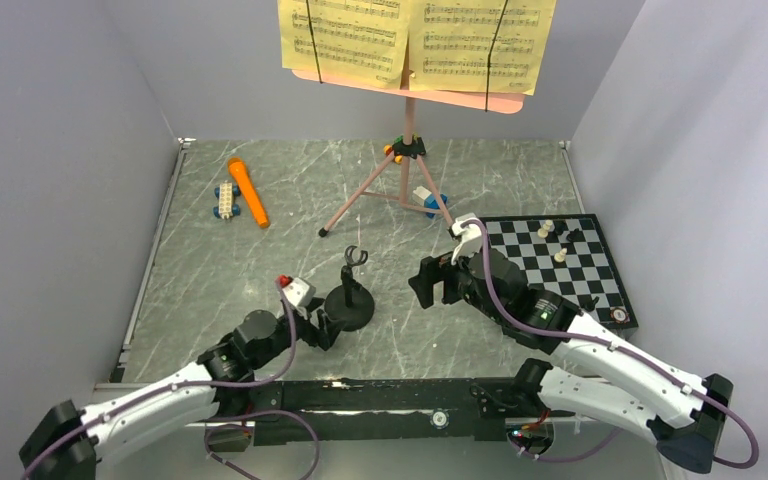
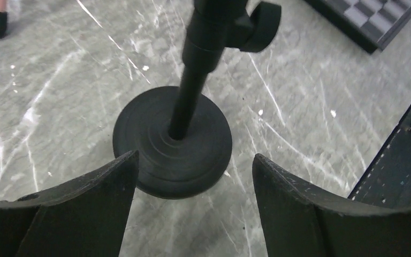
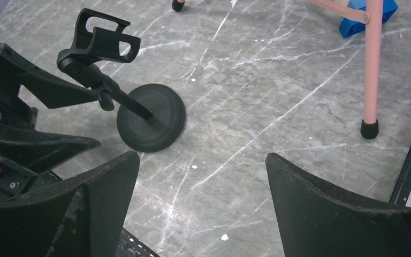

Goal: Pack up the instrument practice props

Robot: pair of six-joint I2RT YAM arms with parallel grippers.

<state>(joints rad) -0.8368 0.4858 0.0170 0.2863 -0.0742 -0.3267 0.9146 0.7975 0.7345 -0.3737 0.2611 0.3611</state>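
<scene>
Centre frame, the mic stand (image 1: 350, 300) stands upright, stem vertical, clip on top. The left end effector (image 2: 195, 157) gapes wide beside its base; the right end effector (image 3: 203, 160) is wide and empty.

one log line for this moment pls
left gripper: open, mic stand base at fingertips | right gripper: open, empty | microphone: lying far left, untouched | music stand: upright

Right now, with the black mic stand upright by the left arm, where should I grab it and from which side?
Grip the mic stand by its thin pole just above the round base, coming from the left side, where the left pincer stands open facing it. The pole fits between the fingers; the base sits flat and wide, likely hard to pinch.
</scene>
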